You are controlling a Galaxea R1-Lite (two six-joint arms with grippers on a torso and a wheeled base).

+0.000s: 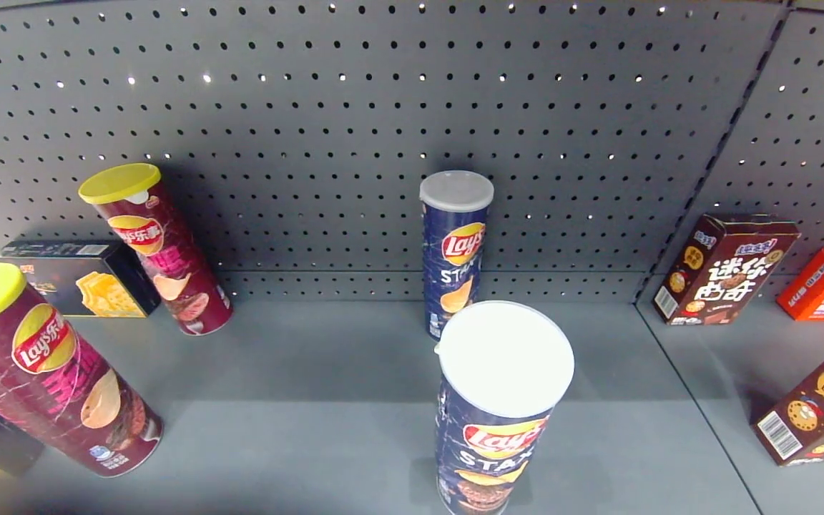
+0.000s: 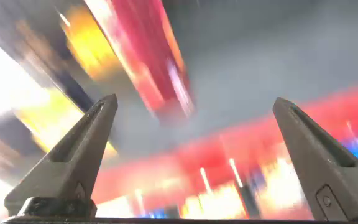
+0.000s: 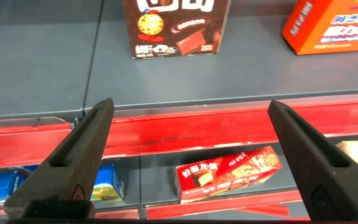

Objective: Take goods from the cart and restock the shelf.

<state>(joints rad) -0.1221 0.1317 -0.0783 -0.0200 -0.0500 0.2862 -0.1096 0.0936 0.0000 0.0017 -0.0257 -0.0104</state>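
**A:** How full is the shelf point(image 1: 312, 400)?

**B:** Partly full. A maroon can point(image 1: 54, 379) stands near its front left corner and a front blue can point(image 1: 498, 429) at the middle of the front edge. A rear blue can point(image 1: 455, 257) is against the back panel. Bare gaps lie between them.

**A:** And the grippers?

**B:** The left gripper point(image 2: 194, 102) and right gripper point(image 3: 191, 104) are both spread wide and carry nothing. I judge that more restocking remains.

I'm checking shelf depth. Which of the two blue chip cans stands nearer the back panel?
The grey-lidded blue can, close to the pegboard. The white-lidded blue can stands in front of it, toward the front of the shelf.
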